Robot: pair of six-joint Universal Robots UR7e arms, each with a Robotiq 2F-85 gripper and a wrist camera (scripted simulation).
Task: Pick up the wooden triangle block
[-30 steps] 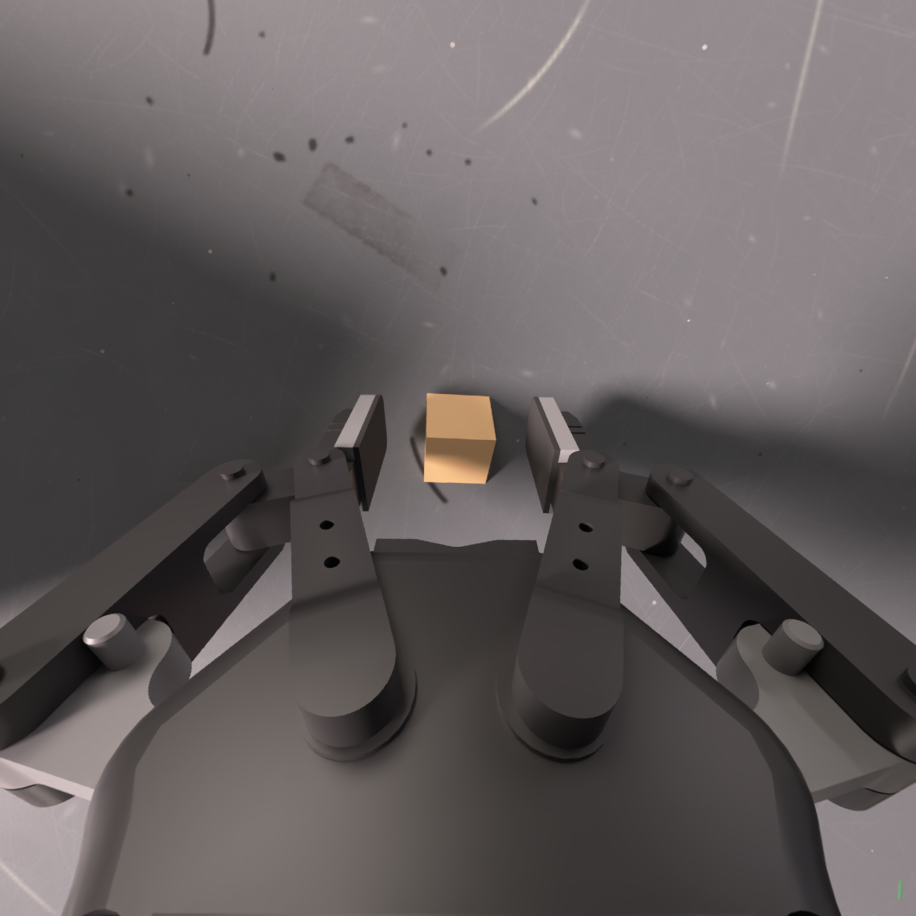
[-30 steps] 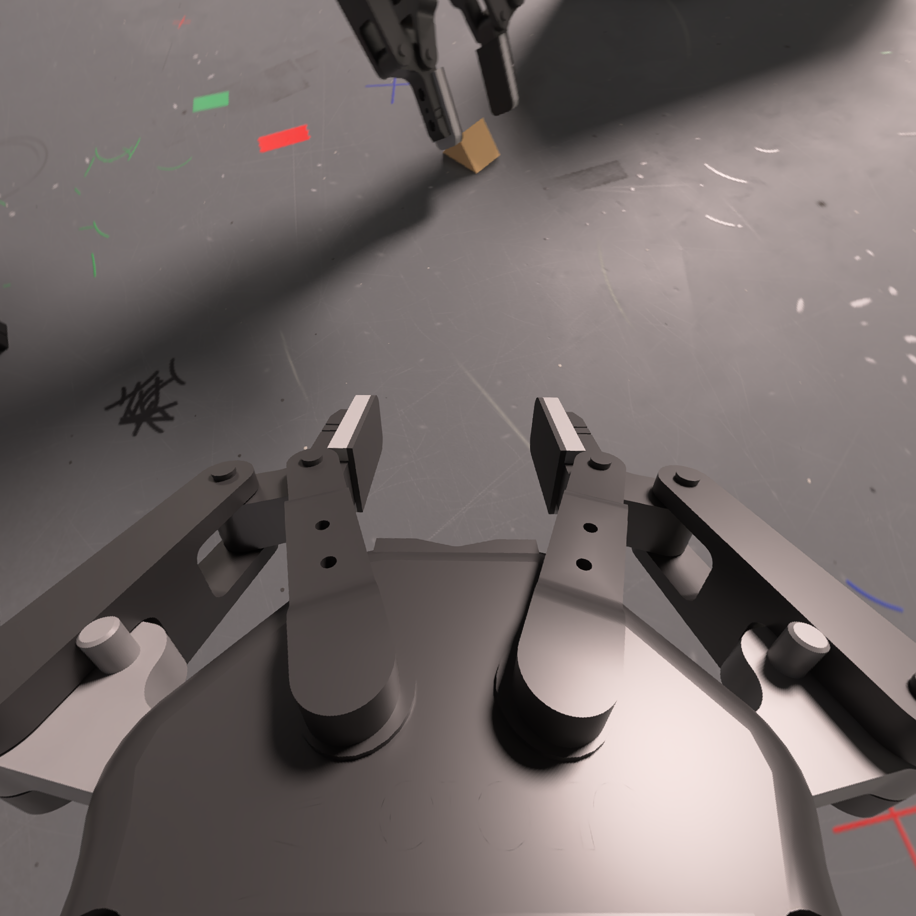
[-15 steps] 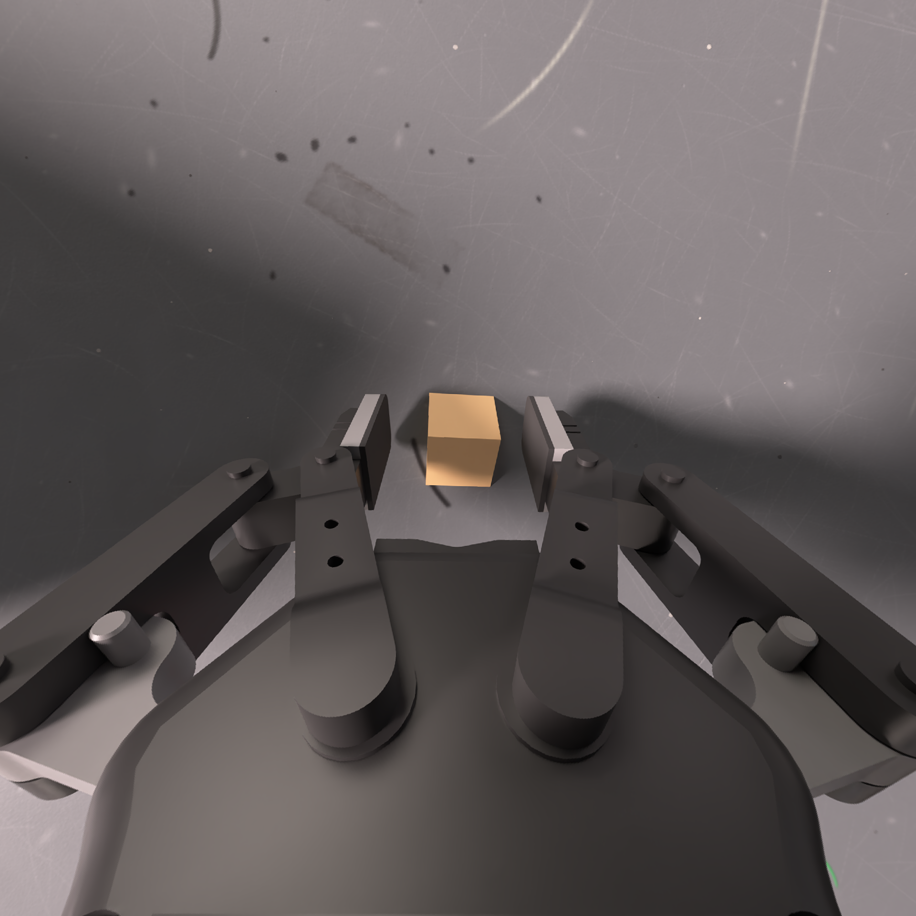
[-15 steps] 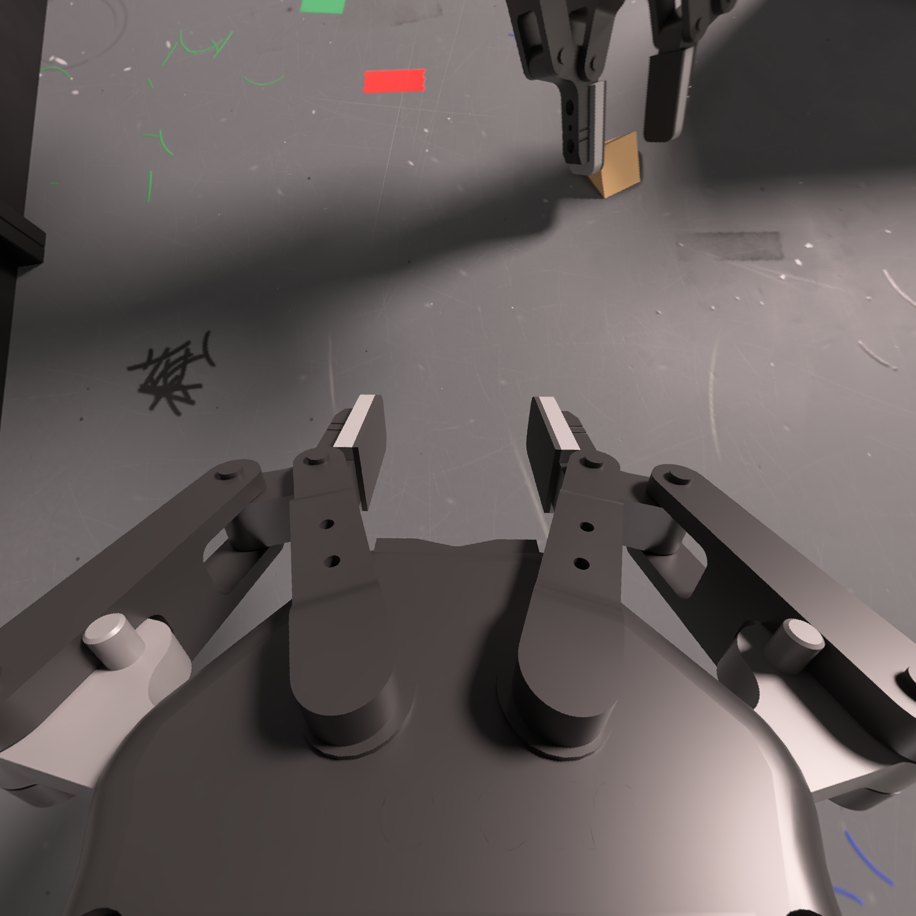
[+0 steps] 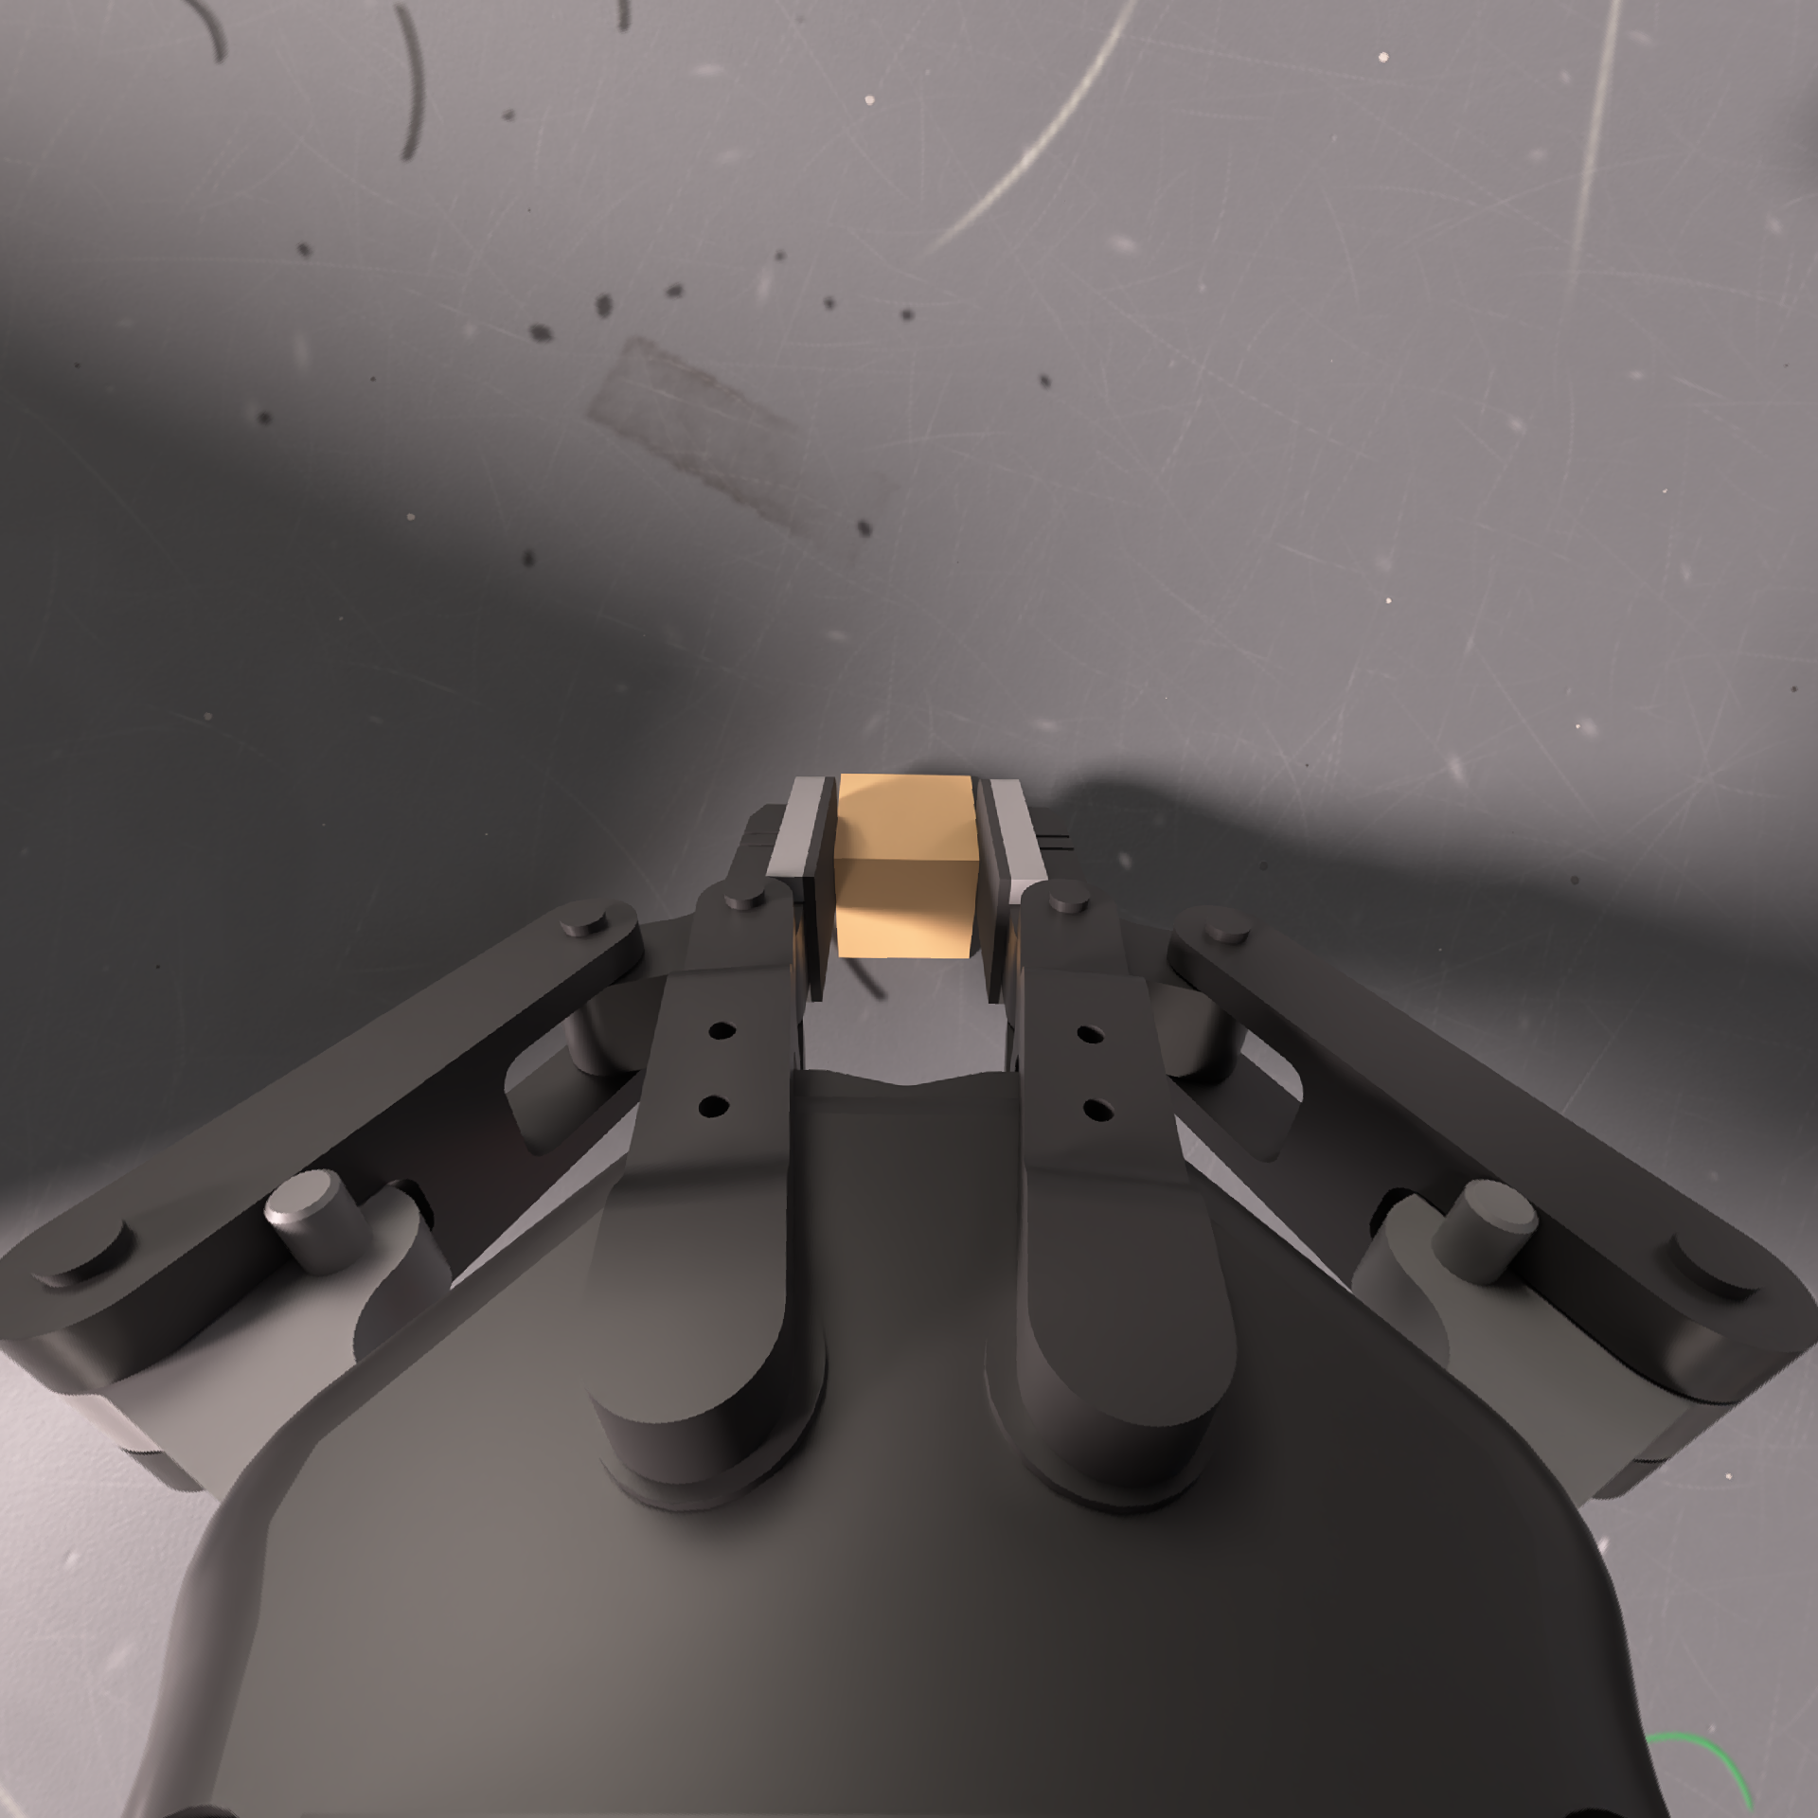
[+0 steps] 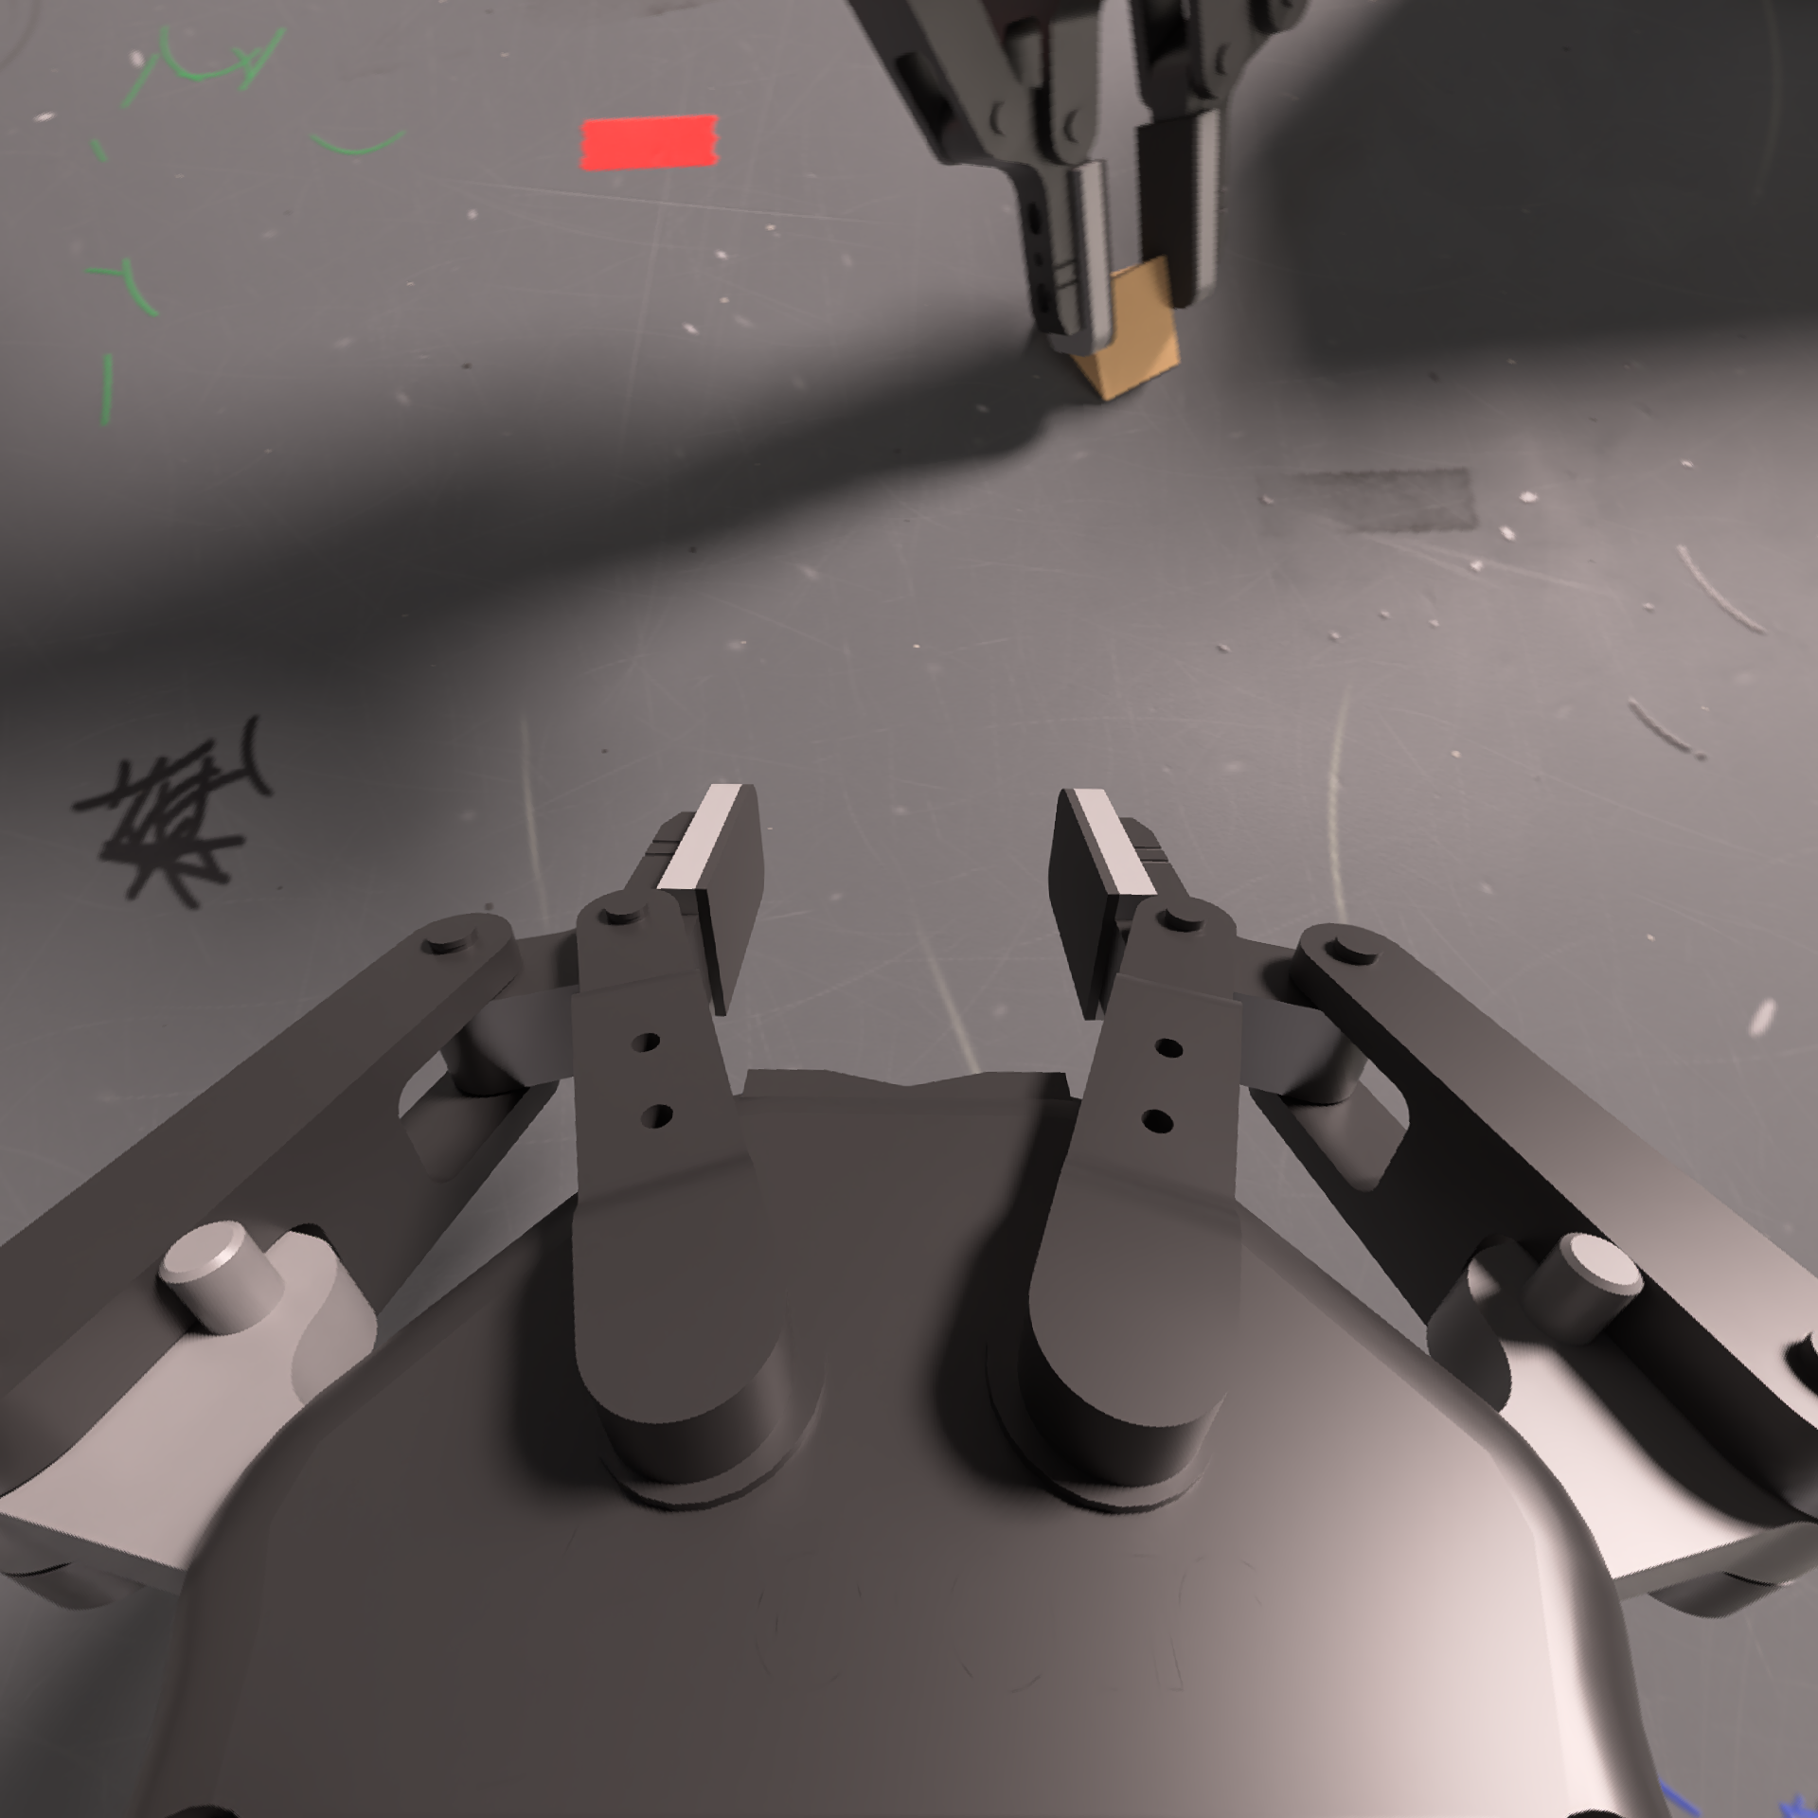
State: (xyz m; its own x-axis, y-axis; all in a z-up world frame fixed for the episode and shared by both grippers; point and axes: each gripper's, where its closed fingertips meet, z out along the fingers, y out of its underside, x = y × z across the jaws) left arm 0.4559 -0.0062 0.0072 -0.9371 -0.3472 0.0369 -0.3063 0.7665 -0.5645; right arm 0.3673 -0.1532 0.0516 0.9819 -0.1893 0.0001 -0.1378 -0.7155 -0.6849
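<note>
L wrist view: my left gripper (image 5: 905, 871) has its fingers (image 5: 805, 836) clamped on the wooden triangle block (image 5: 903, 900), pads flat against both its sides w/ no gap. Block sits between the fingertips, tan, top face lighter than the front face; can't tell from here if its base touches the grey worktop (image 5: 1279, 443). A faint darker rectangular patch (image 5: 733, 448) lies on the worktop well beyond the block, w/ dark specks near it and pale curved scratches further off to the right of it. R wrist view: my right gripper (image 6: 907, 890) hangs w/ fingers (image 6: 733, 866) spread wide, nothing between them, well apart from the block. The block (image 6: 1131, 339) shows far ahead, pinched by the left gripper (image 6: 1121, 305), its lower corner at or just above the worktop (image 6: 885, 610). Red tape strip (image 6: 649, 143) lies left of the block; black scribble (image 6: 172, 817) much nearer me, also left of the block; green marks (image 6: 128, 285) beyond the scribble.
</note>
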